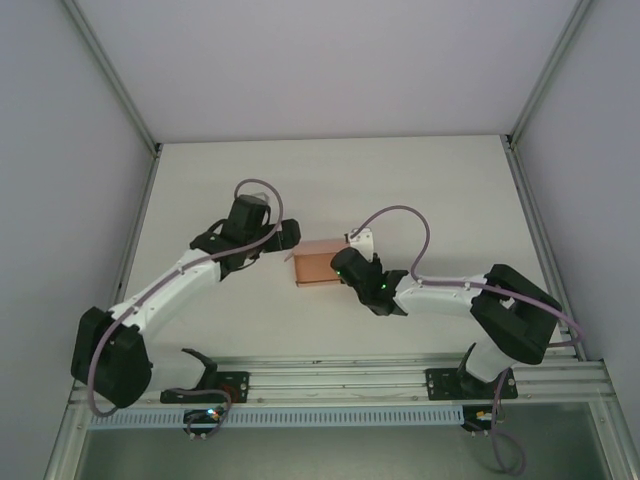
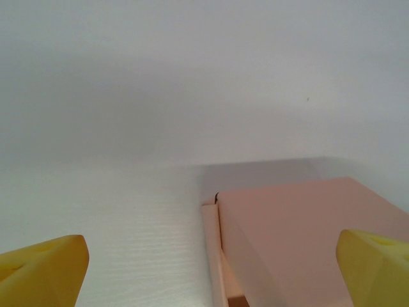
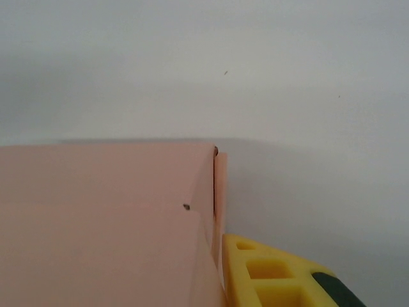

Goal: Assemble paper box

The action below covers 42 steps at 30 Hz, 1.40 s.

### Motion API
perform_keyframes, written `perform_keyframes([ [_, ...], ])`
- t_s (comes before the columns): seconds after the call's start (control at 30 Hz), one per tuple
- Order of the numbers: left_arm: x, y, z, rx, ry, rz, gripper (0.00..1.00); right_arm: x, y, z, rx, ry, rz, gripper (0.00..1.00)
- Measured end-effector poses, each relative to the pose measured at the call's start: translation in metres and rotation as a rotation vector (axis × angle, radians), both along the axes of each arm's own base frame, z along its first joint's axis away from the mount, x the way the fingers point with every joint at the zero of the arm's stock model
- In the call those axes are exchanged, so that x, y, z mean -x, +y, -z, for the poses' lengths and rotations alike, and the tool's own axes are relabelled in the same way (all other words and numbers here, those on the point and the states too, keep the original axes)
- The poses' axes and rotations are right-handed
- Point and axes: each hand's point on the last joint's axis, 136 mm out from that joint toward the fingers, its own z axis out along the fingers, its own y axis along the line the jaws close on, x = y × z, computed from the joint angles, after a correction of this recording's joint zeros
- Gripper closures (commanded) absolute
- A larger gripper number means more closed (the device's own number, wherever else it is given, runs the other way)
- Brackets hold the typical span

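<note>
Looking down from the top view, the paper box (image 1: 316,266) lies near the middle of the frame on the white table (image 1: 420,180), a small salmon-pink rectangle. The left gripper (image 1: 290,238) reaches in from the upper left, its tip just beside the box's upper left corner. The right gripper (image 1: 347,262) meets the box's right end, its dark fingers overlapping that edge. From this height neither pair of jaws can be read.

At the left wrist, the left gripper (image 2: 211,268) shows two yellow fingertips (image 2: 45,268) in the bottom corners of the frame, far apart, so these jaws stand wide open and hold nothing. The paper box (image 2: 300,230) lies in the lower right, between the tips but much nearer the right-hand one, which overlaps its top face. Whether they touch cannot be told. Bare table (image 2: 128,224) separates the box from the left-hand tip. A narrow flap (image 2: 209,256) runs along the box's left side.

At the right wrist, the paper box (image 3: 102,217) takes up the lower left of the frame. One yellow finger (image 3: 268,275) sits at the bottom, just beside the box's right wall. The other finger is hidden, so I cannot tell whether these jaws grip the card.
</note>
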Motion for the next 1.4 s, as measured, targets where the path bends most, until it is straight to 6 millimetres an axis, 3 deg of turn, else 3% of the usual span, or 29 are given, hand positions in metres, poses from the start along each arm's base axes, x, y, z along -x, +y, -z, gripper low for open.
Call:
perform_keyframes([
  [0.27, 0.010, -0.020, 0.036, 0.086, 0.096, 0.071, 0.23, 0.011, -0.001, 0.010, 0.021, 0.021, -0.024, 0.76],
  [0.53, 0.034, -0.027, 0.105, 0.135, 0.271, 0.115, 0.39, 0.044, -0.018, 0.032, 0.034, 0.126, -0.102, 0.54],
  [0.7, 0.026, -0.034, 0.106, 0.216, 0.258, 0.125, 0.44, 0.070, -0.031, 0.028, -0.007, 0.181, -0.146, 0.37],
  [0.83, 0.020, -0.038, 0.107, 0.268, 0.243, 0.139, 0.50, 0.076, -0.038, 0.018, -0.013, 0.186, -0.179, 0.20],
  [0.97, 0.011, -0.041, 0.107, 0.325, 0.233, 0.161, 0.55, 0.059, -0.047, 0.008, -0.051, 0.189, -0.177, 0.00],
  [1.17, 0.001, -0.045, 0.108, 0.425, 0.197, 0.208, 0.62, 0.001, -0.060, -0.022, -0.229, 0.198, -0.128, 0.00],
  [1.27, 0.001, -0.045, 0.109, 0.477, 0.186, 0.222, 0.66, -0.030, -0.053, -0.032, -0.299, 0.221, -0.137, 0.01],
  [1.4, 0.001, -0.043, 0.108, 0.520, 0.177, 0.226, 0.70, -0.057, -0.036, -0.026, -0.371, 0.291, -0.174, 0.01],
])
